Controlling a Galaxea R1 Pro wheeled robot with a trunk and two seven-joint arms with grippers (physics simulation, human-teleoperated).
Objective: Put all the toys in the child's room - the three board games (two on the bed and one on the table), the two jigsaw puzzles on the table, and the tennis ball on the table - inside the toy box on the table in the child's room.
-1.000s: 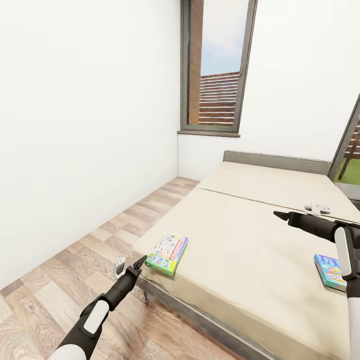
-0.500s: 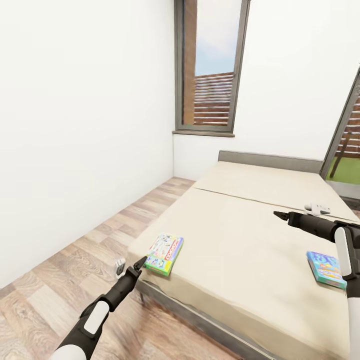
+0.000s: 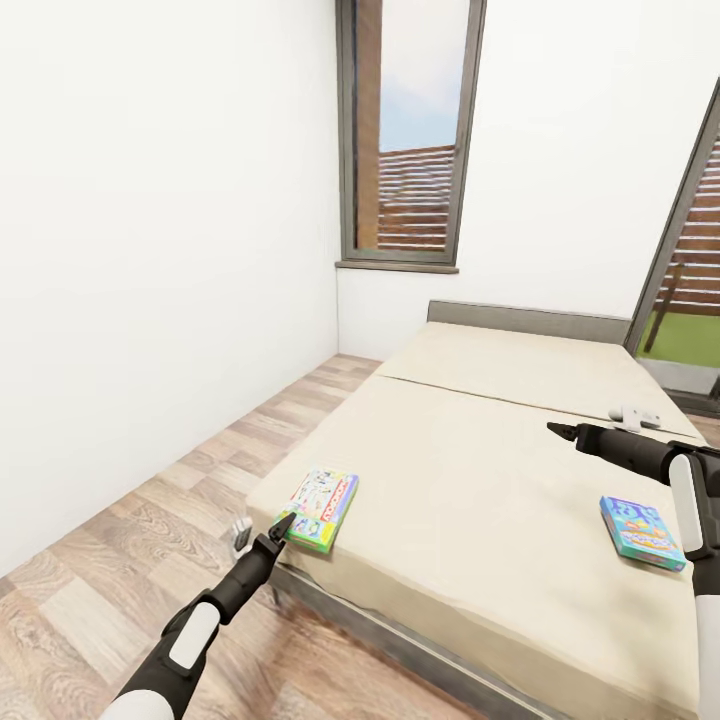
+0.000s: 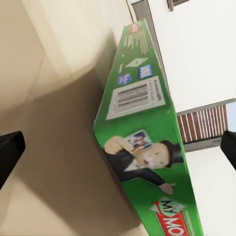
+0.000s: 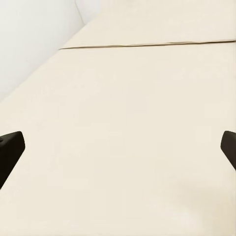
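Green board game (image 3: 322, 497) on bed (image 3: 480, 480) corner; left gripper (image 3: 281, 525) spread (beside it); right gripper (image 3: 556, 430) spread.

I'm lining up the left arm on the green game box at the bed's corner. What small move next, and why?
Probably ease the left gripper forward onto the board game. The fingers are spread and the box's edge sits centred between them, not yet gripped, near the corner of the bed.

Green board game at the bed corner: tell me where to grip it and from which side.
Grip the green board game across its thin near edge, coming in low from the floor side with the open left gripper. It lies flat on the bed at the corner, so that edge is exposed.
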